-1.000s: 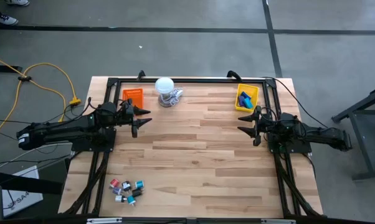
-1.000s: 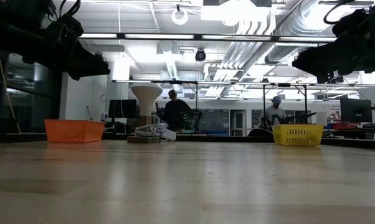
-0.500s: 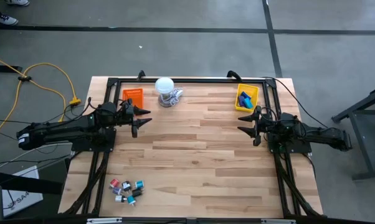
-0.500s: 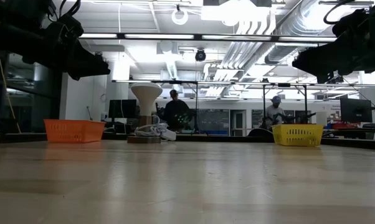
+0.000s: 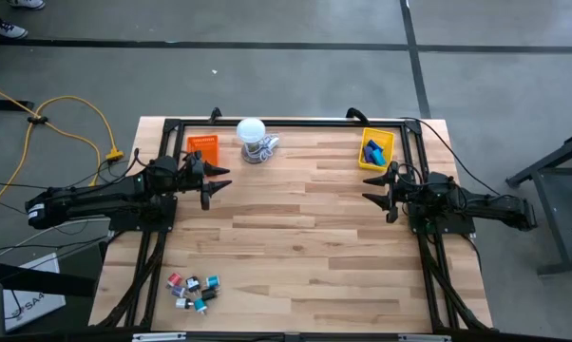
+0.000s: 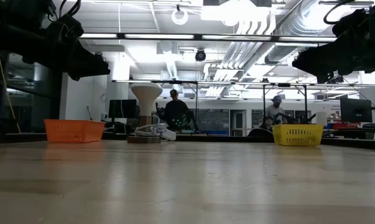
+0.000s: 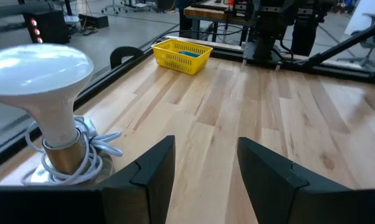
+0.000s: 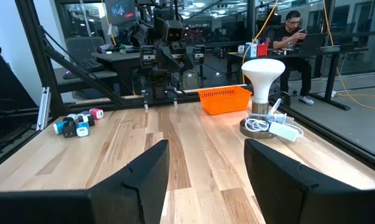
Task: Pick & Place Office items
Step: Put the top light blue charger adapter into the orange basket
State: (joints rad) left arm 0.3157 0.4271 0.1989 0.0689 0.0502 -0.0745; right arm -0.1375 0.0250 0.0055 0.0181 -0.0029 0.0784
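A cluster of tiny office items (image 5: pixel 194 290) in red, teal, black and white lies on the table near its near-left corner, also seen in the right wrist view (image 8: pixel 78 121). Blue and teal blocks (image 5: pixel 375 149) lie in the yellow tray (image 5: pixel 363 155) at the far right. My left gripper (image 5: pixel 216 182) hovers open over the table's left part, near the orange tray (image 5: pixel 201 145). My right gripper (image 5: pixel 378 188) hovers open over the right part, just near of the yellow tray. Neither holds anything.
A white round-topped lamp-like object (image 5: pixel 253 138) with a coiled white cord stands at the far middle, between the orange tray and the yellow tray (image 7: pixel 181 54). A black frame runs along the table's edges. People sit at desks in the room behind (image 6: pixel 175 114).
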